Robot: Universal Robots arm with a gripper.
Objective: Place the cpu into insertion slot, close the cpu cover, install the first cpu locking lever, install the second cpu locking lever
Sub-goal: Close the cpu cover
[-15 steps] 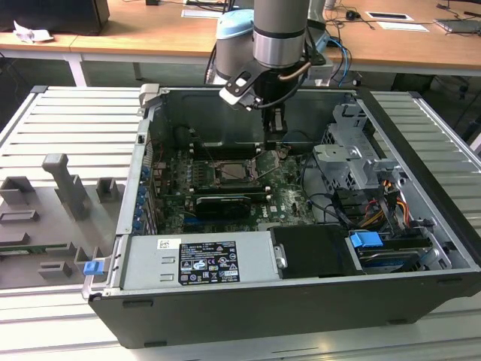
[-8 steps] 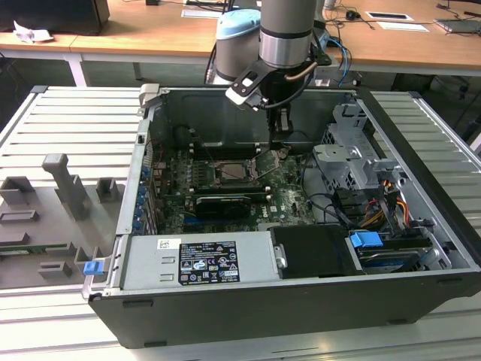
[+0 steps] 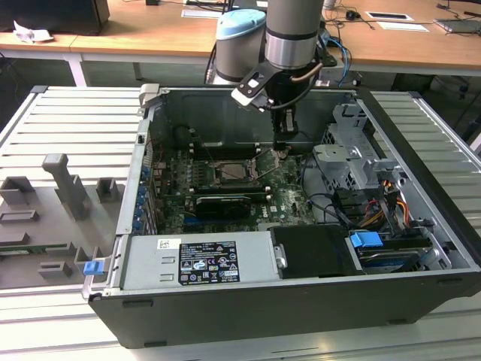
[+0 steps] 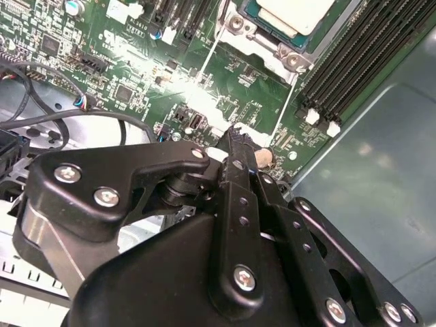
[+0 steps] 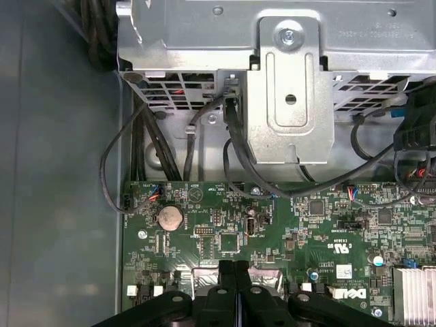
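Second wrist view: the cpu (image 4: 294, 12), a small flat square chip with a pale silvery-beige metal top, lies flat in the square, silver-framed insertion slot (image 4: 262, 42) on the green circuit board (image 4: 136, 61). My black gripper (image 4: 235, 142) has its fingers pressed together with nothing visible between them. It is low over the board, near the slot and apart from the cpu. Exterior view: the open dark grey computer case (image 3: 225, 320) holds the board, a silver power-supply box (image 3: 146, 263) and a grey metal drive cage (image 3: 353, 147).
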